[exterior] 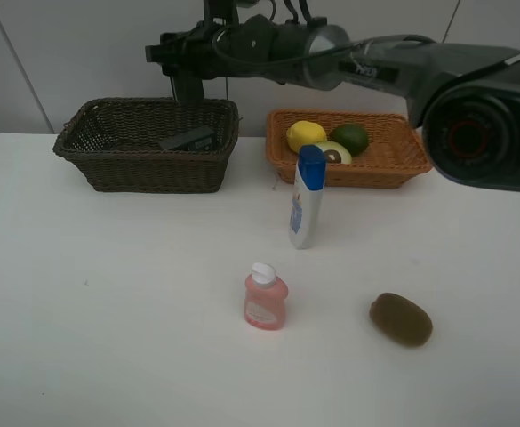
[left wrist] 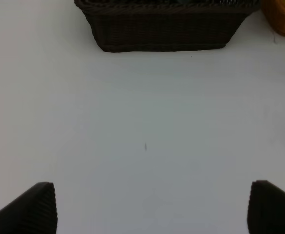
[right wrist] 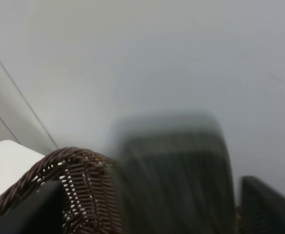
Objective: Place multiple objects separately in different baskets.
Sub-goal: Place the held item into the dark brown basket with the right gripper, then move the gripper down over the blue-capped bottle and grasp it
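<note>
- Right gripper gapes wide over the dark brown basket rim; the blurred dark green box-shaped thing hangs between, gaps either side.
- Left gripper is wide above the table, short of that basket.
- White blue-capped bottle, pink bottle and kiwi dot the middle.

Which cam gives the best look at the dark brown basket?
Exterior high: the whole dark brown basket, rim and interior. Left wrist shows only its front wall; right wrist only a corner of the rim and inner wall.
</note>
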You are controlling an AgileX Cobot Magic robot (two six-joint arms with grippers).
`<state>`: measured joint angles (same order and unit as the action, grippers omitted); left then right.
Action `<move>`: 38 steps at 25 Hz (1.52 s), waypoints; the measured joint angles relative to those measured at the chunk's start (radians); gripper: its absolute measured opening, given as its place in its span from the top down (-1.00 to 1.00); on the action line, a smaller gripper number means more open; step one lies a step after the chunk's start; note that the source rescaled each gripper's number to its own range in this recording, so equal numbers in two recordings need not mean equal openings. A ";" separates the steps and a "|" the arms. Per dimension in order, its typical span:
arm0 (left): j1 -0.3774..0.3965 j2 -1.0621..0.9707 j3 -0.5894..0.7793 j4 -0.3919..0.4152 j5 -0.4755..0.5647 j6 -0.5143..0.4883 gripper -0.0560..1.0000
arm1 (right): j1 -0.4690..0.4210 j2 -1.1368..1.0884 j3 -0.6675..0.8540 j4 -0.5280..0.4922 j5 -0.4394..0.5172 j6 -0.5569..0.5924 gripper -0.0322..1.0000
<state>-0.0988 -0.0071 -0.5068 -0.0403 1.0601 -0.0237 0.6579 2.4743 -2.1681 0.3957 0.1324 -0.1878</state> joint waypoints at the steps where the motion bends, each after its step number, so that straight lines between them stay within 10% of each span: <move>1: 0.000 0.000 0.000 0.000 0.000 0.000 -0.99 | 0.000 0.003 -0.004 0.005 0.005 0.003 -0.75; 10: 0.000 0.000 0.000 0.000 0.000 0.000 -0.99 | 0.000 -0.054 -0.007 -0.012 0.198 0.007 -0.99; 21: 0.000 0.000 0.000 0.000 0.000 0.000 -0.99 | -0.006 -0.399 -0.021 -0.283 1.040 0.153 -0.99; 38: 0.000 0.000 0.000 0.000 0.000 0.000 -0.99 | -0.012 -0.753 0.518 -0.408 1.092 0.262 -0.99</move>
<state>-0.0988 -0.0071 -0.5068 -0.0403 1.0601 -0.0237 0.6458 1.7217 -1.6499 -0.0123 1.2245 0.0745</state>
